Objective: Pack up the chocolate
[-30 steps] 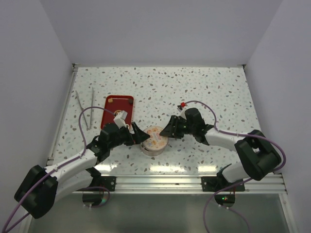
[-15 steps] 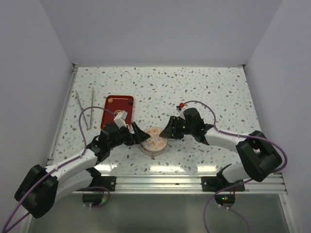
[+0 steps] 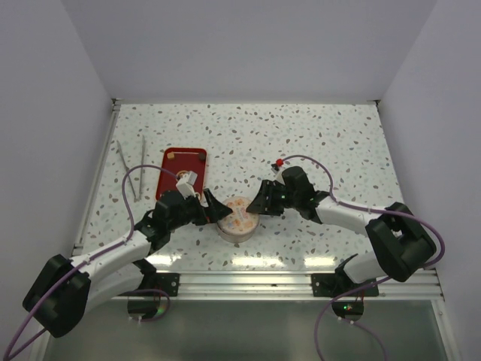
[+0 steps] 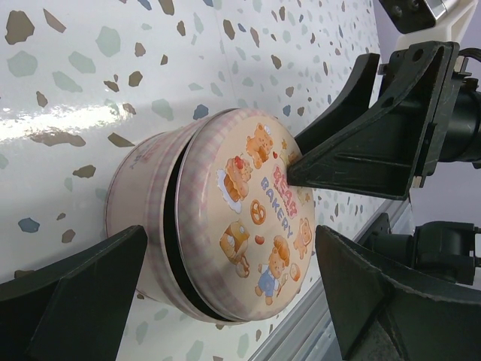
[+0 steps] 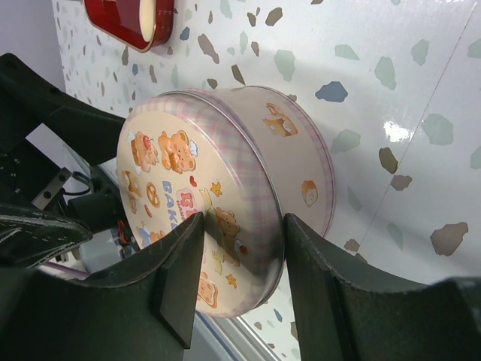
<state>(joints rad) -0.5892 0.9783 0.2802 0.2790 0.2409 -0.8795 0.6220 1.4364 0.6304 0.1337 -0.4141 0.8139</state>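
A round pink tin (image 3: 239, 218) printed with bears stands near the table's front edge. Its lid (image 4: 255, 203) sits tilted on the base (image 4: 139, 195), with a dark gap between them. My right gripper (image 5: 244, 222) is shut on the lid's rim (image 5: 173, 188), one finger on the lid's top and one on its side, at the tin's right (image 3: 258, 201). My left gripper (image 4: 229, 241) is open, its fingers spread either side of the tin at its left (image 3: 214, 209). No chocolate chunks show; the tin's inside is hidden.
A red tray (image 3: 184, 169) lies behind the left gripper, with a small pale spot at its far left corner. Thin metal tweezers (image 3: 131, 169) lie at the left edge. A metal rail (image 3: 248, 282) runs along the front edge.
My right gripper has shifted slightly left and away with the lid's rim. The left arm has not visibly moved.
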